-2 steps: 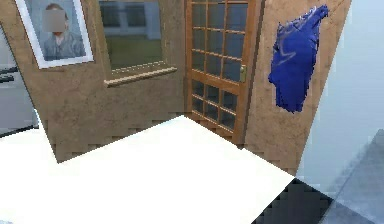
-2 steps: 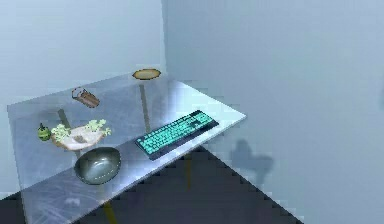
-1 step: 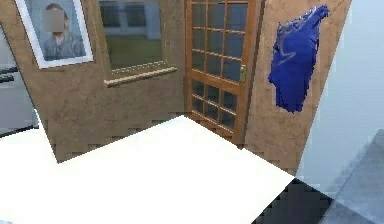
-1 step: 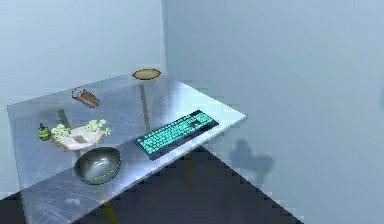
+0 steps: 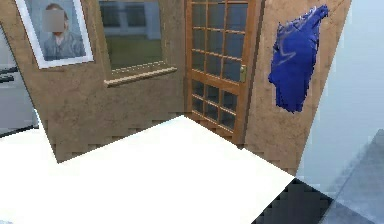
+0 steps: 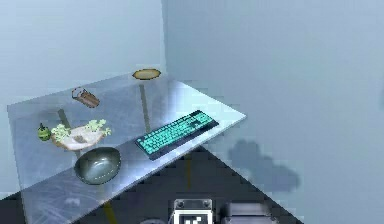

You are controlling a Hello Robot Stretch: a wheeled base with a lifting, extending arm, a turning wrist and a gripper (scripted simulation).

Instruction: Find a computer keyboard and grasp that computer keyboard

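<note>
- Claw (image 6: 155, 221) barely pokes in at arm side view's btm edge, left of the white marker square (image 6: 195, 210). Far end is cut off, so can't tell how the fingers are set or whether it has anything.
- keyboard (image 6: 177, 133): black w/ teal keys, flat on glass table (image 6: 125, 108), almost straight up-picture from claw, i.e. farther out to the arm side.
- Long axis runs diagonal, lower-left to upper-right, approx parallel to table's near edge and just inside it.
- Judgement: lift above table edge, then extend. Fingers should span the short width, so wrist prob needs a turn.
- Room: bowl (image 6: 98, 165) near keyboard's lower-left end, not touching. Bare glass past its upper-right end and behind it, so aim mid/right.
- Risk: keyboard sits close to near edge; a snag on pull-back could drag it off.
</note>
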